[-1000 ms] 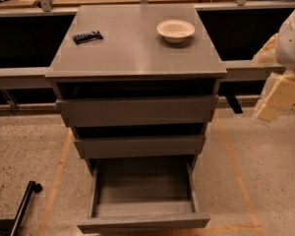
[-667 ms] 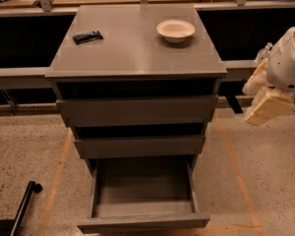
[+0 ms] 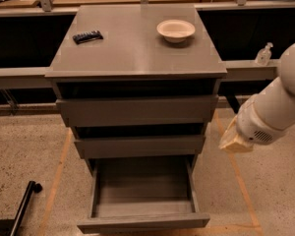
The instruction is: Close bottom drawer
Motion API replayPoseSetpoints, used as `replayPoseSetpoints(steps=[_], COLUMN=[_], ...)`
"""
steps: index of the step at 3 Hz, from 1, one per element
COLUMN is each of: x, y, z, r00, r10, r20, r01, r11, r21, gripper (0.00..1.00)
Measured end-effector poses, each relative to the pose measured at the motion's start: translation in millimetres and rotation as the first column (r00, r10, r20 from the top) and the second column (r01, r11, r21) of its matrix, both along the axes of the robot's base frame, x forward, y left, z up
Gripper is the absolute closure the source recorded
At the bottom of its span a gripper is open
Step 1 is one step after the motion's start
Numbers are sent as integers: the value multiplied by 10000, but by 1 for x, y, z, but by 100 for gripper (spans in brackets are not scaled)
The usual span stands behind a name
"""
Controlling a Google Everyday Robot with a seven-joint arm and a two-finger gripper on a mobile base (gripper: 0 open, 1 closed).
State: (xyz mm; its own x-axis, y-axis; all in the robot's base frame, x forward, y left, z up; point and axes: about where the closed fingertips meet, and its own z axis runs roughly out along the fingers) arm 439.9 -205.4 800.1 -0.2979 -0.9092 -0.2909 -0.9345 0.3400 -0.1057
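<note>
The grey cabinet (image 3: 137, 53) has three drawers. The bottom drawer (image 3: 143, 223) is pulled far out toward me, and its shallow grey box holds nothing that I can see. The two drawer fronts above it stick out only slightly. My gripper (image 3: 233, 139) is a cream-coloured piece at the end of the white arm (image 3: 280, 107). It hangs to the right of the cabinet, at about the height of the middle drawer, apart from the cabinet and beyond the open drawer's right side.
A white bowl (image 3: 175, 30) and a small black object (image 3: 87, 36) lie on the cabinet top. A clear bottle (image 3: 263, 54) stands on the ledge at the right. A black pole (image 3: 22, 208) lies on the floor at the lower left. Yellow tape lines flank the cabinet.
The arm has swung down and to the left, bringing the gripper from beside the top drawer to beside the middle drawer. The drawer has not moved.
</note>
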Motion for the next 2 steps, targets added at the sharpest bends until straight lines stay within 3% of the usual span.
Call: replayPoseSetpoints(steps=[1,2], x=[0,2], y=[1,7], z=[-12,-24], r00=[10000,9990], r10=[-38,293], r20=[-73,-324], r01=[38,-295], r11=[10000,9996], r21=[34,-50], gripper=[100,100])
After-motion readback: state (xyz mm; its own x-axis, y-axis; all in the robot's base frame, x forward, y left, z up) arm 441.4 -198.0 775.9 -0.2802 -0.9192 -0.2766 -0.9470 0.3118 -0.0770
